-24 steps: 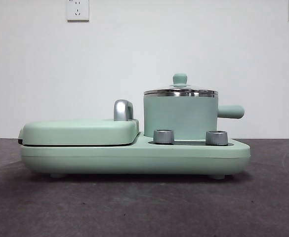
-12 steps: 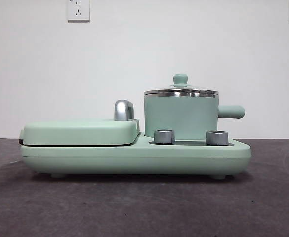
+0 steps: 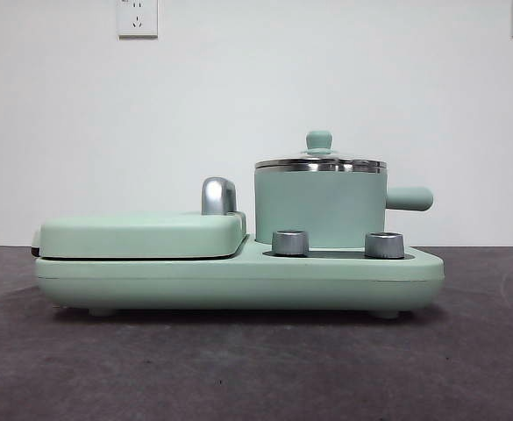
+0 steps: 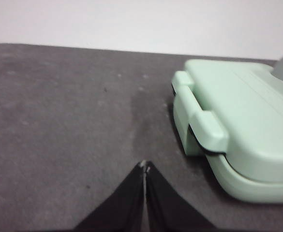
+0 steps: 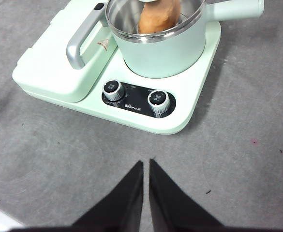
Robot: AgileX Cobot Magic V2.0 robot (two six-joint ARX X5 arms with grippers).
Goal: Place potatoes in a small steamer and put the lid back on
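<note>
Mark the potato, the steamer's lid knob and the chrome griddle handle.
potato (image 5: pixel 159 17): right wrist view, its orange-brown side inside the pot.
lid knob (image 3: pixel 319 139): front view, the knob's rounded top.
chrome griddle handle (image 5: pixel 80 41): right wrist view, mid-bar.

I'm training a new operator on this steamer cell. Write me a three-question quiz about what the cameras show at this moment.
1. True or false: the lid sits on the small steamer.
2. Where is the potato?
A. on the table
B. inside the small steamer
C. in the right gripper
3. Fill in: the left gripper hangs over bare table beside the griddle cover, with its jaws ____.

Key
1. True; the glass lid with its steel rim rests on the pot.
2. B; the right wrist view shows it through the lid.
3. Shut, holding nothing.
</note>
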